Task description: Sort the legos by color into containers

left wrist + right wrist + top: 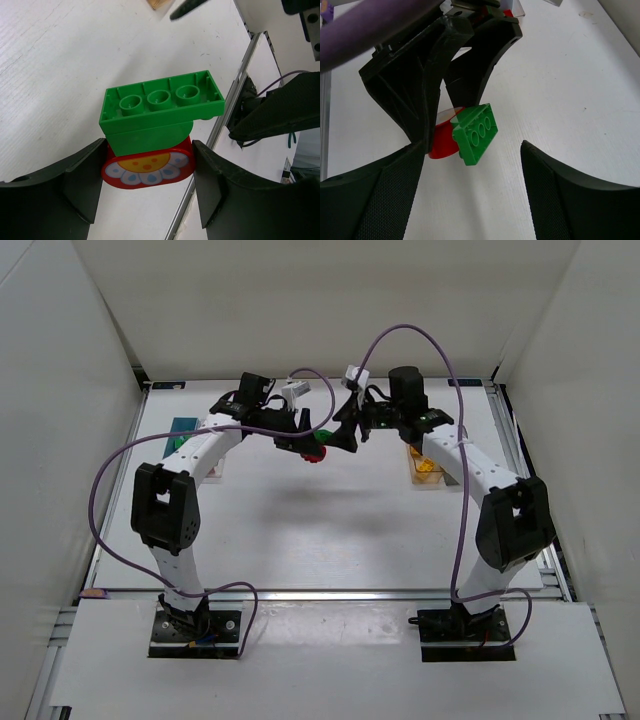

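Your top camera looks down on the whole desk [300,530] from behind; both wrist cameras sit close, sharing the green-on-red brick stack [150,142].

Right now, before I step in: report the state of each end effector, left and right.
Left end effector: closed on the red flower piece, which has a green brick stuck to it.
Right end effector: open, holding nothing.
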Robot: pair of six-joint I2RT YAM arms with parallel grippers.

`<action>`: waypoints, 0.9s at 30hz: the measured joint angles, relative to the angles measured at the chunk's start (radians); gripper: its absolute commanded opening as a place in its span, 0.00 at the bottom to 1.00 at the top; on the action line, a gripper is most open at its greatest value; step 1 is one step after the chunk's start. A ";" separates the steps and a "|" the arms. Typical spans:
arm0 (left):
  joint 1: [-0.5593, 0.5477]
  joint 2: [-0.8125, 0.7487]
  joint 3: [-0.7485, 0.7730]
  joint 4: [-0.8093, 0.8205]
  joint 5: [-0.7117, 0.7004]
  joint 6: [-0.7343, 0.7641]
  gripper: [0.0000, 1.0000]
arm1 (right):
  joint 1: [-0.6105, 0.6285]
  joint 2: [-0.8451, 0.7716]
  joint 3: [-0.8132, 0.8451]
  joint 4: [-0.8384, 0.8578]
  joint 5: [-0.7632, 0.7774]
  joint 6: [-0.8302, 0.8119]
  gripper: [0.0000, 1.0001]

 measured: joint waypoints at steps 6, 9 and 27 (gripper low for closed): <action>-0.003 0.006 0.010 -0.012 0.005 0.002 0.10 | 0.012 0.003 0.004 -0.018 -0.008 -0.004 0.64; -0.006 0.015 0.013 -0.014 0.008 0.003 0.10 | 0.013 0.010 0.008 -0.020 -0.008 -0.006 0.54; -0.024 0.027 0.025 -0.050 0.002 0.021 0.10 | 0.027 0.048 0.054 -0.101 0.010 -0.113 0.04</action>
